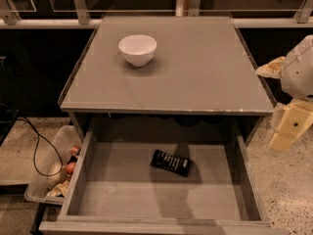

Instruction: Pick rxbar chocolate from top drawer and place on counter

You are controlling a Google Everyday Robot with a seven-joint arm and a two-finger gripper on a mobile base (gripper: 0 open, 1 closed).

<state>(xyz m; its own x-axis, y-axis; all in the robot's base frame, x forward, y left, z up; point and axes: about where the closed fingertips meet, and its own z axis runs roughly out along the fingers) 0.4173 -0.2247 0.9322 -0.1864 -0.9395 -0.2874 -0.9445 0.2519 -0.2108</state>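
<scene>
Hanging beside the counter [195,72], outside the open drawer [122,195], the gripper [288,126] held nothing; it stood fully open. The rxbar [170,162] lay flat on the drawer floor, so the reach was pending. Moving in over the bar and descending probably came next.

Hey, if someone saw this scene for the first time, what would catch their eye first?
Probably the black rxbar chocolate, lying alone near the middle of the open top drawer. Next, the white bowl standing toward the back left of the grey counter. The cream-coloured gripper hangs at the right edge, beside the cabinet and outside the drawer.
</scene>
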